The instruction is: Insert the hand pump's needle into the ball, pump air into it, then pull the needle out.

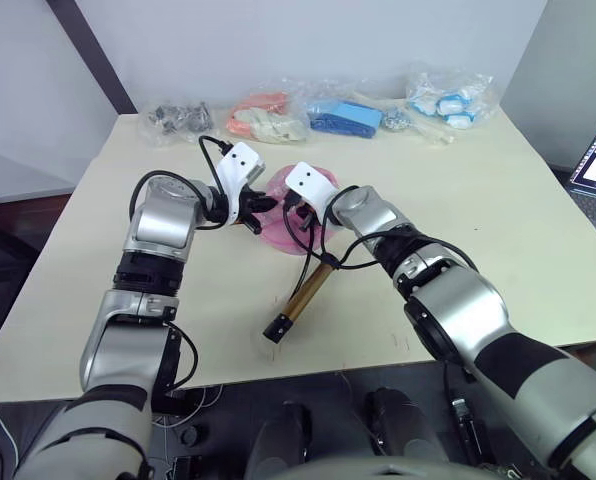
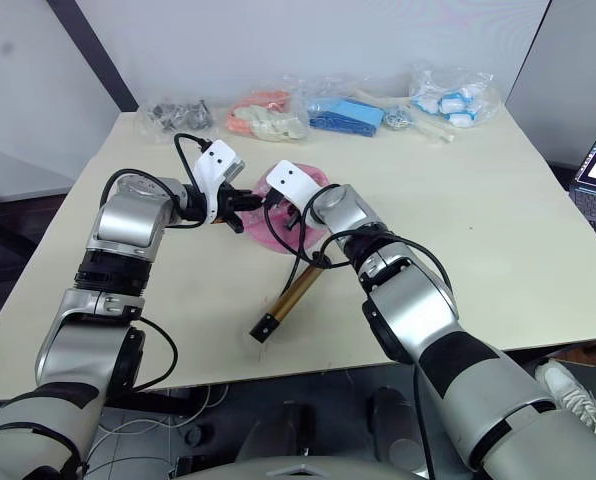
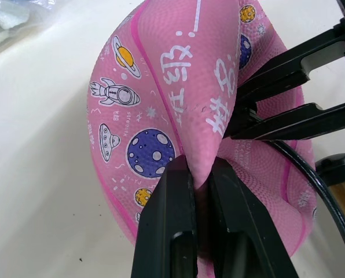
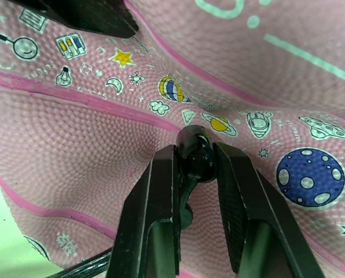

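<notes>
While the ball lay limp and deflated on the counter between the two arms, the left claw was clenched on a pinched fold of its pink skin. The right claw was closed around the small black fitting of the needle, which was pressed against the rubber directly ahead of its fingertips. The pin itself could not be seen, so whether it had entered the valve could not be confirmed. The hand pump lay on the counter just behind the right claw, on the robot's side, with its hose looping up to the fitting.

Judged risks: the slack skin dimpled under the fitting, so further pressure could fold the rubber rather than seat the pin, or bend it off-axis. The left claw's hold on a thin fold could slip and let the ball shift. The unattended pump could drag on the hose and twist the fitting.
</notes>
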`<state>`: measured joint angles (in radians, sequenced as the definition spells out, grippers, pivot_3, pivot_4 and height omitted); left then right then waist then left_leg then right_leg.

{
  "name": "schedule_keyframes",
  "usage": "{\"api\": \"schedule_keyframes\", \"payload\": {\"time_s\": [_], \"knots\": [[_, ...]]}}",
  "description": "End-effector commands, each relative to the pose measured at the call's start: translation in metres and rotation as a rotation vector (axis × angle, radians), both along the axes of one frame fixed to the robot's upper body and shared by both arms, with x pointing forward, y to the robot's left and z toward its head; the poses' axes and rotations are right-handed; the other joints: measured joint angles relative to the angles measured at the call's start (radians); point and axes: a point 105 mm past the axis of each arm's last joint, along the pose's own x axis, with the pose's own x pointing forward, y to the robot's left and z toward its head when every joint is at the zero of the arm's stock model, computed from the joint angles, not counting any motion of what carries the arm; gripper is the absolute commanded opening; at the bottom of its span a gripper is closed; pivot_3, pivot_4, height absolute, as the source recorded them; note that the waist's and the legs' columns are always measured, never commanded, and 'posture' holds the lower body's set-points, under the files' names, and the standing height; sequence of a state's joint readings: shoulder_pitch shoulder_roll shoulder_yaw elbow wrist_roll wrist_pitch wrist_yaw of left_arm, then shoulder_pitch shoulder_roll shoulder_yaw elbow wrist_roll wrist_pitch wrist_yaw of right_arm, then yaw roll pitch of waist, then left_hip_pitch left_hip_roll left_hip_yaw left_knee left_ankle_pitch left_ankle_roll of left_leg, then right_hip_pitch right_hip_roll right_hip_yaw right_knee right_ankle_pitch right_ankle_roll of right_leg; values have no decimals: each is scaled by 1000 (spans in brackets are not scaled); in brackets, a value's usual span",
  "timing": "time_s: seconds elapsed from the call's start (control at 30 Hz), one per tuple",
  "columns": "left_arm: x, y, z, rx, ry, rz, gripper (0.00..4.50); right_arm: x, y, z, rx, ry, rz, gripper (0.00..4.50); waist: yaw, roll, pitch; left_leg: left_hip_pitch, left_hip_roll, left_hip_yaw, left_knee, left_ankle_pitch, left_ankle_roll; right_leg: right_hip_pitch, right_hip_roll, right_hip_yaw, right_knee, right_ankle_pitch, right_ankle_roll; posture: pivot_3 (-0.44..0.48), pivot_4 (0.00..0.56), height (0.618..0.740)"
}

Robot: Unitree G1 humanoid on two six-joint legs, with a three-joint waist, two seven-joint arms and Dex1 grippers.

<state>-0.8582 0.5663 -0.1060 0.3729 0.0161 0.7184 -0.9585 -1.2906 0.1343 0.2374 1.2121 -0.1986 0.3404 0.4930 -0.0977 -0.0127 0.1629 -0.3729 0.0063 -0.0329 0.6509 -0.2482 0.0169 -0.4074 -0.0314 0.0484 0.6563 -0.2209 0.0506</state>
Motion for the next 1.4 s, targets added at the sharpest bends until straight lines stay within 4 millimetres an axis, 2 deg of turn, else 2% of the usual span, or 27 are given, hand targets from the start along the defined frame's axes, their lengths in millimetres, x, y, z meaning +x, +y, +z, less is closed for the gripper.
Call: {"api": "schedule_keyframes", "payload": {"time_s": [0.03, 0.23, 0.5, 0.8, 0.97, 1.2, 1.4], "knots": [[-21, -31, -25, -70, 141, -165, 0, -11, -1, -33, -48, 81, -8, 371, -1, 0, 0, 1, 0, 0, -1, 0, 0, 0, 0, 1, 0, 0, -1, 0, 150, 740], [-27, -32, -26, -88, 161, -176, 0, -17, 6, -37, -54, 84, 16, 371, -6, 0, 0, 4, 0, 0, -4, 0, 0, 0, 2, 4, 0, -1, -2, 0, 150, 740], [-39, -37, -29, -171, 234, -208, 0, -16, 2, -39, -73, 83, 25, 371, -14, -1, -1, 6, 0, 1, -6, 0, 0, 1, 2, 5, 0, -1, -2, 0, 150, 740], [-37, -32, -35, -196, 266, -181, 0, -14, -1, -34, -66, 85, 30, 371, -12, -1, -1, 7, 0, 1, -9, 0, 0, 1, 2, 5, -2, -2, -2, 0, 150, 740], [-35, -29, -35, -193, 264, -174, 0, -17, 5, -37, -65, 85, 35, 371, -11, -2, -2, 7, 0, 1, -10, 0, 0, 1, 1, 5, -2, -2, -2, 0, 150, 740], [-46, -32, -25, -268, 292, -218, 0, -21, 12, -38, -69, 85, 57, 371, -18, -2, -2, 9, 0, 1, -11, 0, 0, 1, 1, 5, -2, -2, -3, 0, 150, 740], [-48, -26, -28, -252, 291, -195, 0, -25, 15, -42, -71, 90, 67, 371, -20, -2, -2, 9, 0, 1, -14, 0, 0, 1, 1, 5, -4, -2, -4, 0, 150, 740]]}}
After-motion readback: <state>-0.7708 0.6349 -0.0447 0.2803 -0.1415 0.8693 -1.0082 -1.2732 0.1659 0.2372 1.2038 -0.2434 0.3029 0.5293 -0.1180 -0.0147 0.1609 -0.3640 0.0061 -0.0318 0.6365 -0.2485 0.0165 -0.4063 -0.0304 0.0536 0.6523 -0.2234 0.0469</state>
